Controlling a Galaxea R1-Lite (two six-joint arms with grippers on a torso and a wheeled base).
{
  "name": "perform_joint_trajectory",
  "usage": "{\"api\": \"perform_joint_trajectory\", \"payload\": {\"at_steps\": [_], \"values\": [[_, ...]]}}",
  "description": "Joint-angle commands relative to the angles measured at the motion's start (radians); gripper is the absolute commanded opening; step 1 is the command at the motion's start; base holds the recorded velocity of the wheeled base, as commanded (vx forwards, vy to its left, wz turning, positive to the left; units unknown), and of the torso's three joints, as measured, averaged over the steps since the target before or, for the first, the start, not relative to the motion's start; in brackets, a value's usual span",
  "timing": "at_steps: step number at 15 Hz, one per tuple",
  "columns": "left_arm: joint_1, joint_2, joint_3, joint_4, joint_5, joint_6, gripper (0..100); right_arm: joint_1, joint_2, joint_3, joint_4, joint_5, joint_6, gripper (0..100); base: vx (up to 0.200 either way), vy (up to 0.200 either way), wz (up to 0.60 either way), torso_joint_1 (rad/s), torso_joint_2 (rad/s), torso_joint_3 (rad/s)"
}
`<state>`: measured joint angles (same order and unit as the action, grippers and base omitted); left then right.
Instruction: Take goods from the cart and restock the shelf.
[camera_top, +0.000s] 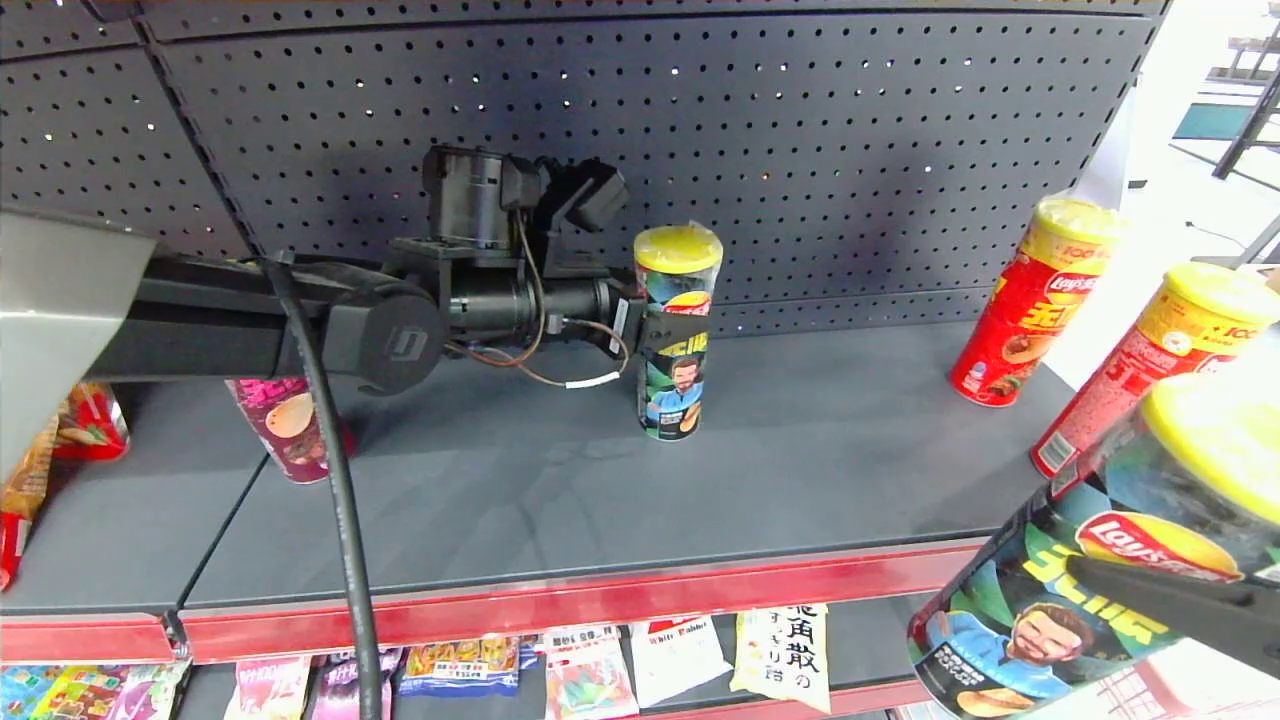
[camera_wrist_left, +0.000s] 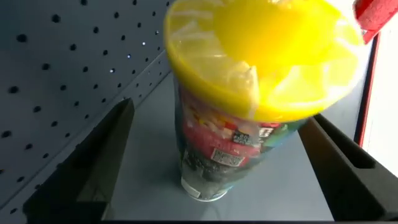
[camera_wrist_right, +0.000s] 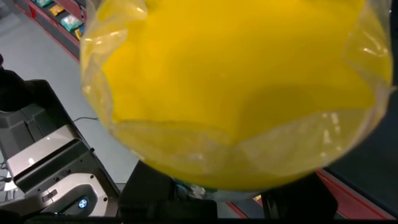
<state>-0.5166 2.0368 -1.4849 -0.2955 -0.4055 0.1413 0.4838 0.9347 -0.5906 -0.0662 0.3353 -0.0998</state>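
Note:
A chip can with a yellow lid (camera_top: 680, 290) stands upright on the grey shelf board (camera_top: 560, 500), near the pegboard back. My left gripper (camera_top: 672, 345) is open around its middle. In the left wrist view a dark finger (camera_wrist_left: 93, 162) stands to each side of the can (camera_wrist_left: 261, 50), with a gap on both sides. At the lower right of the head view my right gripper (camera_top: 1130, 570) is shut on a second, matching chip can (camera_top: 1010, 620), held tilted in front of the shelf edge. Its yellow lid (camera_wrist_right: 236, 81) is close to the right wrist camera.
Two red chip cans (camera_top: 1030, 300) (camera_top: 1150, 370) stand at the shelf's right end. A purple can (camera_top: 290, 425) and snack bags (camera_top: 90, 420) sit at the left, behind my left arm. Bagged snacks (camera_top: 780, 655) hang below the red shelf lip (camera_top: 560, 600). Bare board lies between the middle can and the red cans.

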Motion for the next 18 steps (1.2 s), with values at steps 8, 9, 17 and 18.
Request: {"api": "perform_joint_trajectory", "payload": {"at_steps": [8, 9, 17, 18], "values": [[-0.013, 0.062, -0.037, -0.036, -0.006, -0.002, 0, -0.001, 0.004, 0.002, 0.000, 0.001, 0.000, 0, 0.000, 0.000, 0.00, 0.000, 0.00, 0.000], [-0.014, 0.062, -0.035, -0.034, -0.007, -0.003, 0, -0.001, 0.004, 0.002, 0.000, 0.001, 0.000, 0, 0.000, 0.000, 0.00, 0.000, 0.00, 0.000], [-0.059, -0.061, 0.074, -0.033, -0.019, -0.015, 0, -0.007, 0.012, -0.001, 0.000, 0.002, 0.005, 0, 0.000, 0.000, 0.00, 0.000, 0.00, 0.000], [-0.077, -0.090, 0.112, -0.034, -0.021, -0.022, 0, -0.007, 0.012, -0.001, 0.000, 0.004, 0.005, 0, 0.000, 0.000, 0.00, 0.000, 0.00, 0.000]]}}
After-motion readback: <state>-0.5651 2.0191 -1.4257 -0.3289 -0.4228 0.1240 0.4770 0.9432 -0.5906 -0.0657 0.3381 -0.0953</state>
